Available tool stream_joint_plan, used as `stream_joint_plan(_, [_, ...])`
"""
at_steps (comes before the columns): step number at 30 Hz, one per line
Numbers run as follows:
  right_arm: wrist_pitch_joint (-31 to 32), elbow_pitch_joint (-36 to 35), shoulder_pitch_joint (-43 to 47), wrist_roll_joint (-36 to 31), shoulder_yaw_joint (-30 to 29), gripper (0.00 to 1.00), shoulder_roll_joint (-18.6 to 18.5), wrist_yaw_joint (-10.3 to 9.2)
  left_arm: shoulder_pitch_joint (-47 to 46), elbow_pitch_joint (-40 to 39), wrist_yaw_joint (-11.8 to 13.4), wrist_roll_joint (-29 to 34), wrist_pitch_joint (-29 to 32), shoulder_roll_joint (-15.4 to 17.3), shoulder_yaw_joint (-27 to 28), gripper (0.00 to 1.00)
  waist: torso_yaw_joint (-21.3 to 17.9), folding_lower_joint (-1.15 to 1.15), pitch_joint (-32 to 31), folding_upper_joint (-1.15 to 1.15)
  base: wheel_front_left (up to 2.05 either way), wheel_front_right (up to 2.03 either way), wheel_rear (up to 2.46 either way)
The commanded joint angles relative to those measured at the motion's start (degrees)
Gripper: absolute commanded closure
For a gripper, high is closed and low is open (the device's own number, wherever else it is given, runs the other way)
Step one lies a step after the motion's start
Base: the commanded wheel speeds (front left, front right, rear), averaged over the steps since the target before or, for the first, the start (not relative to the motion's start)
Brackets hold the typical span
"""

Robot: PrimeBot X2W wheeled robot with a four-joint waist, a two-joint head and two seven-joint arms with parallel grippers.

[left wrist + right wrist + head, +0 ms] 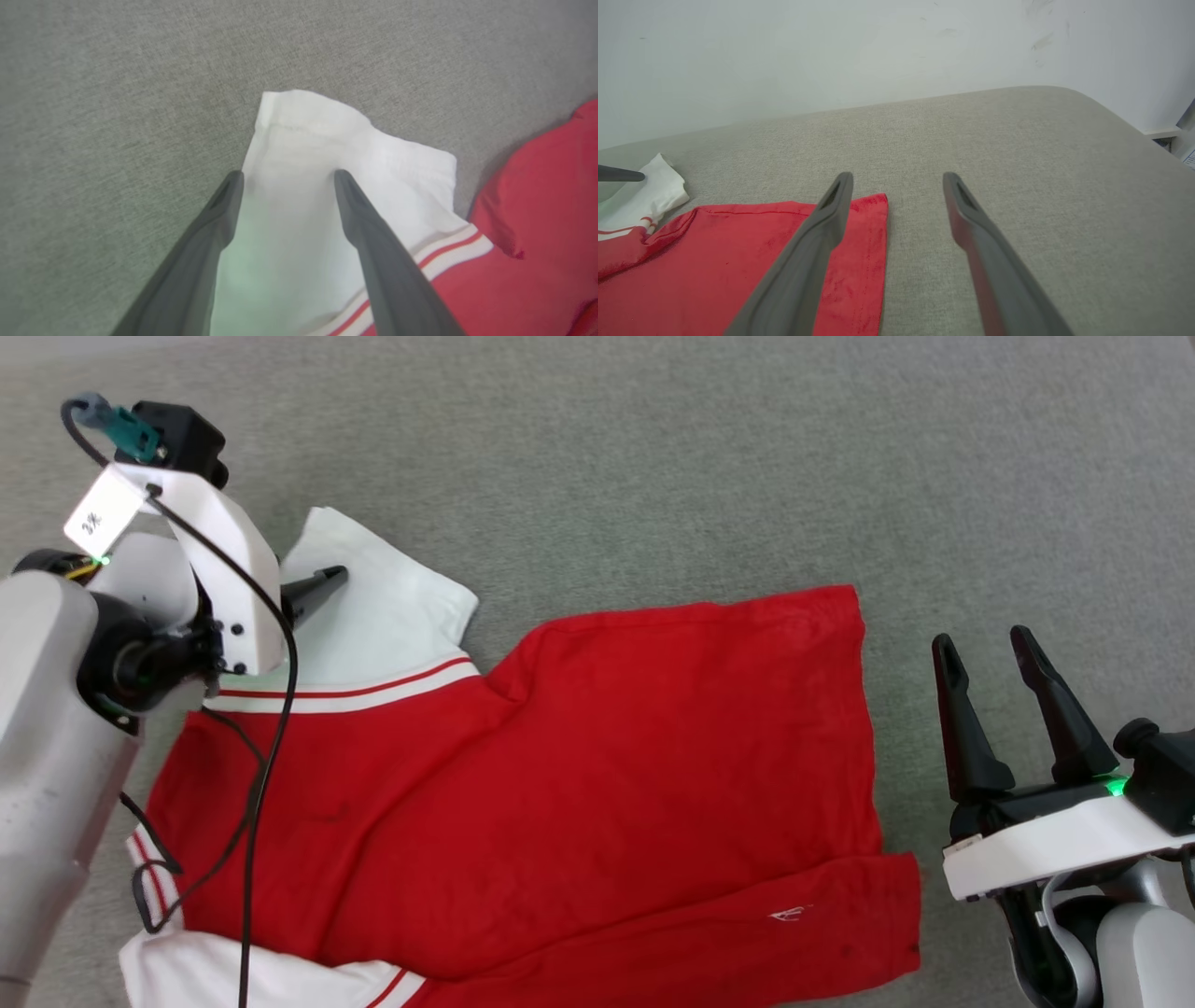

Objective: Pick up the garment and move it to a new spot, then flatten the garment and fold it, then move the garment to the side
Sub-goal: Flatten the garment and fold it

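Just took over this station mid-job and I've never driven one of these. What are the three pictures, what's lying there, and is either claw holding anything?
You are looking at a two-armed robot from three cameras. The head view looks down from its head at a grey fabric-covered surface. On it lies the bright red jersey-style shirt with white, red-striped sleeves, spread fairly flat. The other two pictures come from cameras on each wrist, looking along that arm's two dark fingers. The left claw is open over a white sleeve, gripping nothing; whether its tips touch the cloth is unclear. The right claw is open too, off the shirt's right edge, holding nothing.
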Motion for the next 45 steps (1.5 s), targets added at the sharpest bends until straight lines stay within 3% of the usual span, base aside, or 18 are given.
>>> stream_joint_plan(1, [-0.8, 0.7, -1.1, 0.7, 0.2, 0.00, 0.2, -0.02, -1.6, 0.6, 0.1, 0.3, 1.5, 0.7, -0.4, 0.00, -1.6, -0.01, 1.6, 0.00, 0.00, 0.00, 0.00])
stream_joint_plan(5, [-2.1, 2.7, -1.6, 2.0, 0.0, 0.00, 0.2, -0.02, -2.5, 1.9, 0.3, 0.2, 6.9, 0.2, -2.7, 0.00, -2.6, -0.01, 2.5, 0.00, 0.00, 0.00, 0.00])
stream_joint_plan(6, [-2.2, 3.3, -1.6, 2.3, -0.1, 0.00, 0.2, -0.02, -2.1, 2.2, 0.4, 0.2, 8.0, 0.1, -3.4, 0.43, -2.7, -0.01, 2.6, 0.00, 0.00, 0.00, 0.00])
stream_joint_plan(7, [-2.5, 3.7, -1.6, 2.6, -0.2, 0.00, 0.2, -0.02, -1.9, 2.5, 0.5, 0.0, 9.0, -0.1, -3.8, 0.65, -2.8, -0.01, 2.7, 0.00, 0.00, 0.00, 0.00])
stream_joint_plan(8, [-2.6, 4.1, -1.8, 2.7, -0.4, 0.00, 0.2, -0.02, -1.8, 2.6, 0.5, -0.1, 9.6, -0.3, -4.2, 1.00, -2.9, -0.01, 2.8, 0.00, 0.00, 0.00, 0.00])
stream_joint_plan(14, [-1.0, 6.3, -2.8, 4.9, 0.0, 0.00, 0.2, -0.02, -1.5, 3.1, 0.9, 0.4, 9.8, -1.0, -5.0, 1.00, -2.9, -0.01, 2.5, 0.00, 0.00, 0.00, 0.00])
stream_joint_plan(18, [3.4, 8.4, -5.4, 7.4, -0.2, 0.00, -1.1, -0.02, -2.2, 3.1, 0.7, 1.2, 7.7, -1.3, -4.7, 1.00, -2.3, -0.01, 1.5, 0.00, 0.00, 0.00, 0.00])
stream_joint_plan(31, [30.8, 19.1, -20.0, 19.6, 6.7, 0.00, -14.6, -0.03, -5.2, -2.0, 0.0, 3.7, -2.2, -2.1, -2.9, 1.00, 4.5, -0.01, -0.3, 0.00, 0.00, 0.00, 0.00])
stream_joint_plan(38, [40.2, 23.3, -25.7, 21.3, 10.9, 0.00, -17.7, -0.03, -3.8, -6.4, 0.3, 4.5, -4.4, -1.9, -3.1, 1.00, 8.1, -0.01, 1.5, 0.00, 0.00, 0.00, 0.00])
stream_joint_plan(44, [47.5, 29.6, -25.6, 22.6, 15.8, 0.00, -17.0, -0.02, -2.9, -8.1, 0.2, 4.4, -6.3, -2.1, -2.8, 1.00, 9.5, -0.01, 2.6, 0.00, 0.00, 0.00, 0.00])
stream_joint_plan(45, [48.9, 30.6, -25.3, 22.8, 16.7, 0.29, -17.0, -0.01, -2.8, -8.1, 0.3, 4.4, -6.6, -2.0, -2.8, 1.00, 9.6, -0.01, 2.7, 0.00, 0.00, 0.00, 0.00])
